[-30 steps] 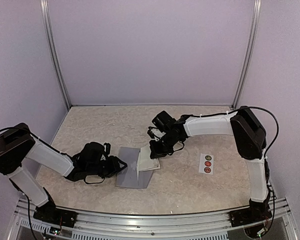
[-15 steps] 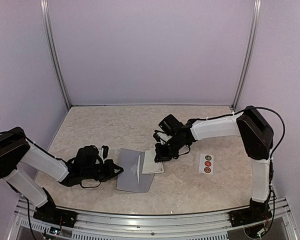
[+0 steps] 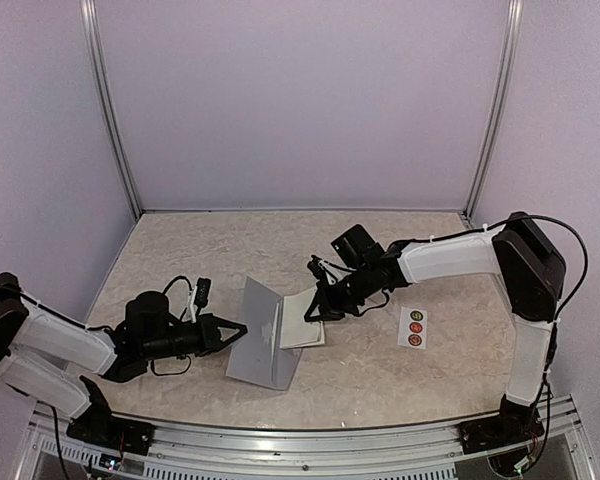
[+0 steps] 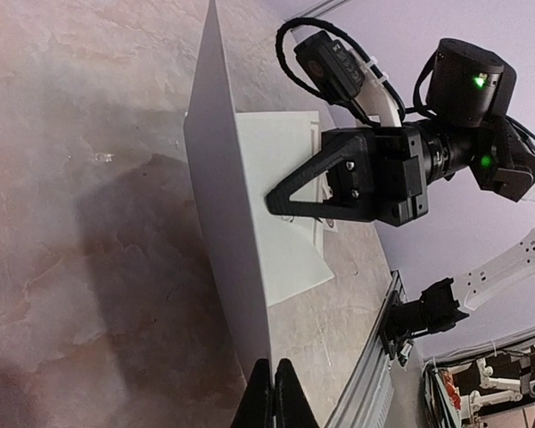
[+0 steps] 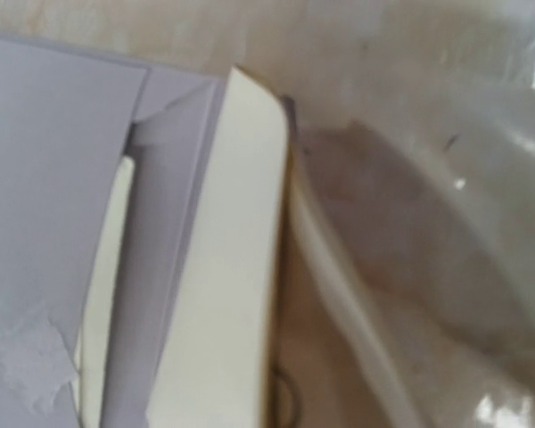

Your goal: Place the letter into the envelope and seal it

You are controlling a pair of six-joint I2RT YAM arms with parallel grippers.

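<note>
Letter (image 3: 302, 322) seemingly part-way into envelope (image 3: 261, 338) — flap unsealed. Left pincer (image 3: 240, 328) clamps envelope edge; right pincer (image 3: 313, 313) at letter, grip cannot tell. Remaining — full insertion, sealing.

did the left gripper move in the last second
Yes. The left gripper drew back to the left, farther from the sticker strip.

Envelope (image 3: 263, 345) is resting mid-desk (image 3: 200, 250); letter (image 3: 302, 318) is overlapping its right edge; sticker strip (image 3: 414, 327) is lying farther right.
</note>
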